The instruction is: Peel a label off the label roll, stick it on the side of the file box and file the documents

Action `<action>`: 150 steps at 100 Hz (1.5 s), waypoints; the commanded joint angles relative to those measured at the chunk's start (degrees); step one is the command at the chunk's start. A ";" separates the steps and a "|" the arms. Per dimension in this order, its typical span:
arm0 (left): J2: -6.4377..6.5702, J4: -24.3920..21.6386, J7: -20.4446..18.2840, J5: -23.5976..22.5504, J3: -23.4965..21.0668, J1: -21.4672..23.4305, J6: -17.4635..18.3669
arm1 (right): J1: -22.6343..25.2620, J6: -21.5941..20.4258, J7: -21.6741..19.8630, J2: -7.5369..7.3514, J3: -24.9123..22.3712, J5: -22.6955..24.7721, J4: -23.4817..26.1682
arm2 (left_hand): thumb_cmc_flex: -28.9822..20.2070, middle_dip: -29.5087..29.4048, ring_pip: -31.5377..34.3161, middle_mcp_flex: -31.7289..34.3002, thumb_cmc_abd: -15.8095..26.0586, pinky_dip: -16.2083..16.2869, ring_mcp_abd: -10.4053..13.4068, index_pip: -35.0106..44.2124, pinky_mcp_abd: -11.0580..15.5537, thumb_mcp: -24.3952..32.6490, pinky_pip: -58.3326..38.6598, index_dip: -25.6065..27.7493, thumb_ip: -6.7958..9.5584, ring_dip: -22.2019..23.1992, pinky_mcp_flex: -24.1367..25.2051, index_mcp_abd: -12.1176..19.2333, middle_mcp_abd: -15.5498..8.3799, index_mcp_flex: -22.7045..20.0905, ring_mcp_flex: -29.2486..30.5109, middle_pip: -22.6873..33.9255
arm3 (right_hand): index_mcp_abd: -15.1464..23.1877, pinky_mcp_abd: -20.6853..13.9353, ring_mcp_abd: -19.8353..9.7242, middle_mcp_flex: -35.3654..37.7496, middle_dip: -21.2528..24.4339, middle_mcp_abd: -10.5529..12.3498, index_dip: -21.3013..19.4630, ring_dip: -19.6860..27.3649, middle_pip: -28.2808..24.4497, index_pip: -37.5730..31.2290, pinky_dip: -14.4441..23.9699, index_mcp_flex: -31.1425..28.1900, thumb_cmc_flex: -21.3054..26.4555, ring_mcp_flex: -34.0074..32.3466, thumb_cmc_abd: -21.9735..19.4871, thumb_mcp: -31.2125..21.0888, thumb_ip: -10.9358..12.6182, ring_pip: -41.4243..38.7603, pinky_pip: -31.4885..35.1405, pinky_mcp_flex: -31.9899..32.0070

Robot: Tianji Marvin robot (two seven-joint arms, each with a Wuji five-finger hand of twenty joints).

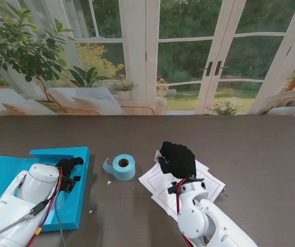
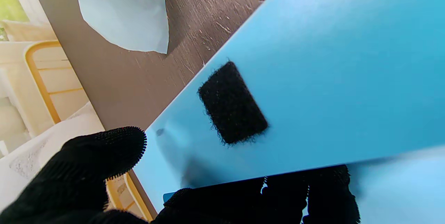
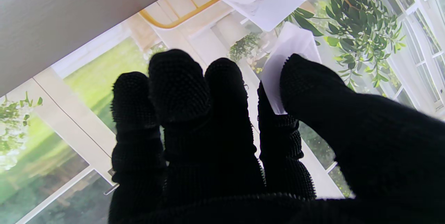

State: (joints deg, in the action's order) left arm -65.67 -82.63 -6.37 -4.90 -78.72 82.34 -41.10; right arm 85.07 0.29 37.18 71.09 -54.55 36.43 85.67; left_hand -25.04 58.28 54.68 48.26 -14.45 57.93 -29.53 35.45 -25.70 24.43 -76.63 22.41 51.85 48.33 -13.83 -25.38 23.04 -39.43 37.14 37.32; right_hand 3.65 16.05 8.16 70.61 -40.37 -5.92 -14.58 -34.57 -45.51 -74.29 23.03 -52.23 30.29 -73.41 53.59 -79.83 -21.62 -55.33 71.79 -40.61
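Observation:
The blue file box [image 1: 3, 175] lies flat at the table's left. My left hand [image 1: 69, 167] in its black glove is closing on the box's flap [image 2: 347, 60], its fingers [image 2: 295, 196] hooked on the flap's edge near a black velcro patch [image 2: 231, 102]. The pale blue label roll [image 1: 123, 167] stands between my hands, its loose tail [image 2: 121, 12] curling out. My right hand [image 1: 178, 159] hovers over the white documents [image 1: 160, 185], raised off the table. Its thumb and forefinger pinch a small white label [image 3: 290, 46], which also shows at the hand's left side [image 1: 159, 154].
The dark wooden table [image 1: 240, 149] stretches to the far edge, with glass doors and a garden beyond. Small white paper scraps [image 1: 109, 182] lie near the roll. A plant and chairs stand behind the table on the left.

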 commanded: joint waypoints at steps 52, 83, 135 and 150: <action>-4.14 9.89 6.90 1.71 4.43 -4.28 1.88 | -0.10 -0.48 -0.53 0.44 -0.04 -0.55 -0.49 | -10.24 14.17 12.08 22.53 -13.67 -4.47 3.42 32.83 -6.00 23.52 -10.55 -0.03 14.95 -0.33 -20.35 5.72 -12.77 -7.02 22.09 11.09 | 0.59 -0.82 -0.18 0.51 -0.80 -0.17 -0.66 -0.37 -0.83 -0.47 0.69 0.84 0.71 -1.41 0.11 -5.28 0.71 0.31 0.34 -0.15; -5.04 10.30 8.99 5.50 3.02 -2.85 5.60 | -0.07 -0.65 -0.64 0.42 0.05 -0.55 -0.51 | -13.72 15.86 17.29 25.63 -18.04 -6.31 6.92 37.50 -5.81 25.47 -15.99 5.19 21.21 -0.50 -26.61 6.04 -16.42 -7.32 27.04 15.46 | 0.65 -0.91 -0.50 0.48 -0.83 -0.04 -0.66 -0.36 -0.82 -0.44 0.75 0.85 0.61 -1.46 -0.05 -5.28 0.70 0.33 0.45 -0.13; -2.11 -5.47 3.66 3.84 -3.04 7.18 6.86 | -0.24 -0.59 -1.33 0.35 0.80 -0.49 -0.03 | -15.24 15.21 20.20 28.27 -19.51 -11.75 9.82 40.60 -4.91 25.60 -21.71 7.57 23.41 -1.65 -32.78 5.66 -19.71 -8.48 32.00 19.17 | 0.90 -0.95 -0.20 0.55 -0.83 -0.16 -0.74 -0.38 -0.81 -0.29 0.77 0.73 0.67 -1.42 -0.04 -5.22 0.72 0.34 0.47 -0.13; -1.64 -12.04 2.78 4.12 -5.57 11.16 6.78 | -0.06 -0.63 -1.76 0.18 1.09 -0.10 0.66 | -15.28 15.12 20.93 28.56 -19.31 -12.83 10.08 41.21 -5.08 26.06 -22.94 8.35 23.61 -1.72 -34.13 4.75 -20.09 -8.28 32.90 20.06 | 0.89 -0.95 -0.39 0.52 -0.84 -0.13 -0.76 -0.34 -0.80 -0.27 0.77 0.74 0.64 -1.43 -0.02 -5.17 0.71 0.42 0.48 -0.13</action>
State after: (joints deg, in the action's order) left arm -67.59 -91.52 -2.77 -1.33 -83.26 91.95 -34.14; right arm 84.60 -0.12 36.62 71.20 -53.62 35.86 85.25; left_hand -35.36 73.38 71.83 72.45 -33.02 45.77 -20.48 72.63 -31.10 44.92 -94.37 29.18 72.77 47.27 -45.69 -16.95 13.00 -46.71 67.88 53.98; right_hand 3.62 16.05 8.19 70.60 -40.37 -5.92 -14.58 -34.57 -45.51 -74.27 23.03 -52.23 30.30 -73.41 53.58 -79.83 -21.62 -55.32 71.79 -40.61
